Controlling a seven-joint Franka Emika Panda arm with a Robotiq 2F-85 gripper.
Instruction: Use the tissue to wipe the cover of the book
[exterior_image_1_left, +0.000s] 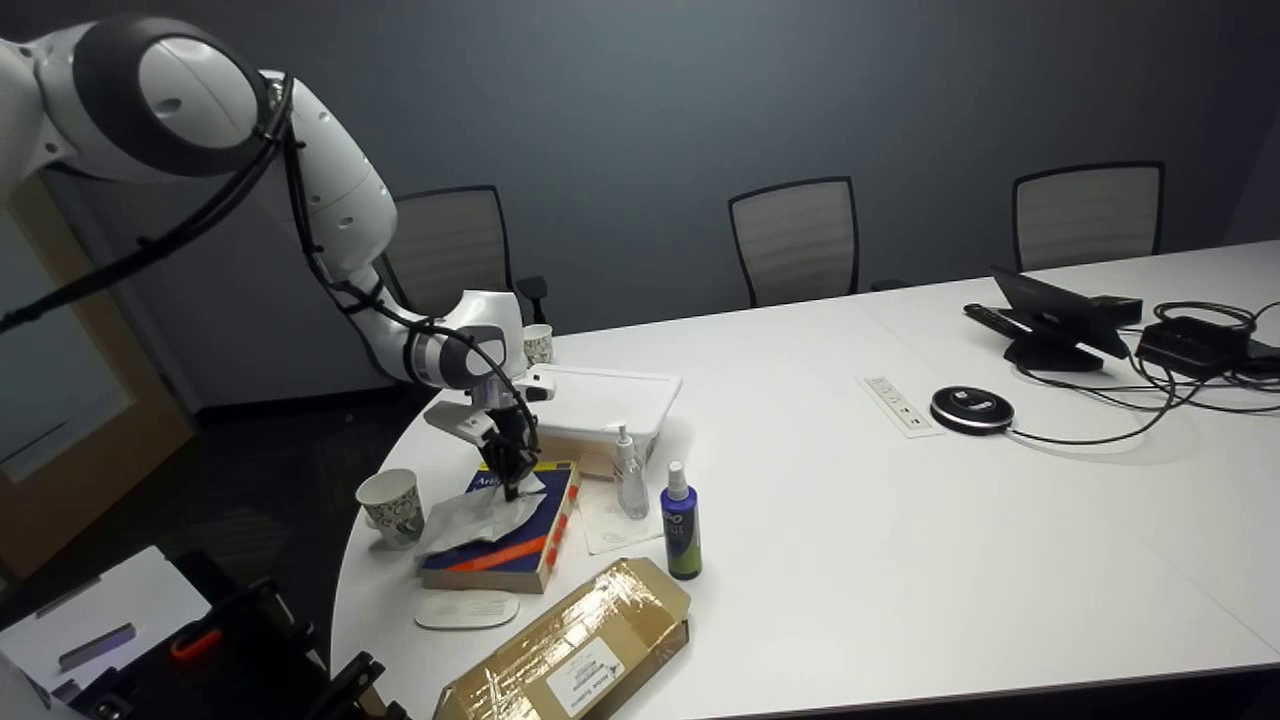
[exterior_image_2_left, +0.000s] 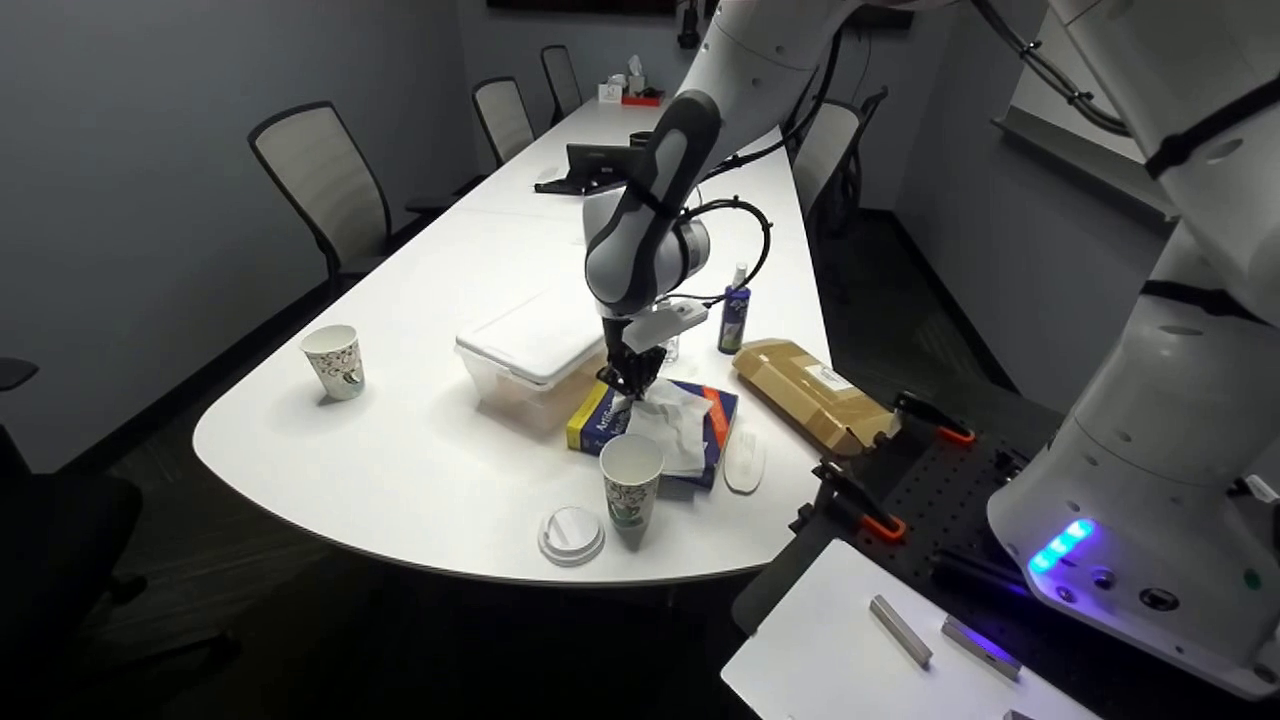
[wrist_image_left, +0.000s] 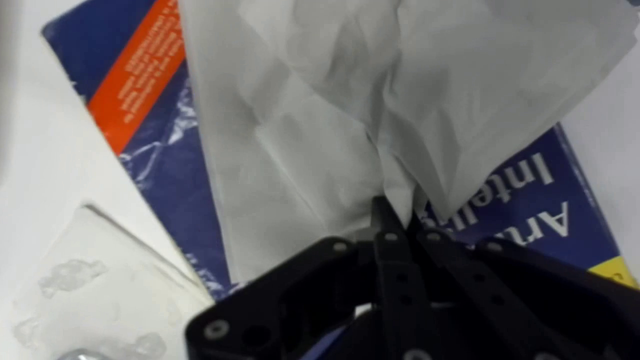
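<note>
As the tissue (wrist_image_left: 310, 160) lies across the cover (wrist_image_left: 177, 185): wiping looks to be the step in hand, the grasp and the laying-on done; how much has been rubbed, one moment cannot say.
Pincer (wrist_image_left: 403, 218): tips drawn together, pinching a gathered fold of the tissue low over the cover; whether they bear down on it, I cannot tell.
Book (exterior_image_1_left: 548, 515): flat on the table (exterior_image_1_left: 900, 560), cover up, between a paper cup (exterior_image_1_left: 396, 512) and a clear spray bottle (exterior_image_1_left: 631, 482), its yellow strip (wrist_image_left: 612, 269) toward the lidded box (exterior_image_1_left: 605, 405).
Tissue: crumpled and spread over the middle of the cover, one part reaching past the book's edge on the cup side.
Bare blue: the margin toward the spray bottle is uncovered, as are some of the title lettering (wrist_image_left: 555, 220) and one end of the orange band (wrist_image_left: 137, 80).
Next stroke: it calls for gentle downward pressure and a sideways drag toward that bare margin, then passes along the band and over the lettering, the fold held fast throughout.
Cup side: strokes this way should be short, since the cup stands just beside the book and a wide sweep could catch it; too hard a push might also slide the book.
</note>
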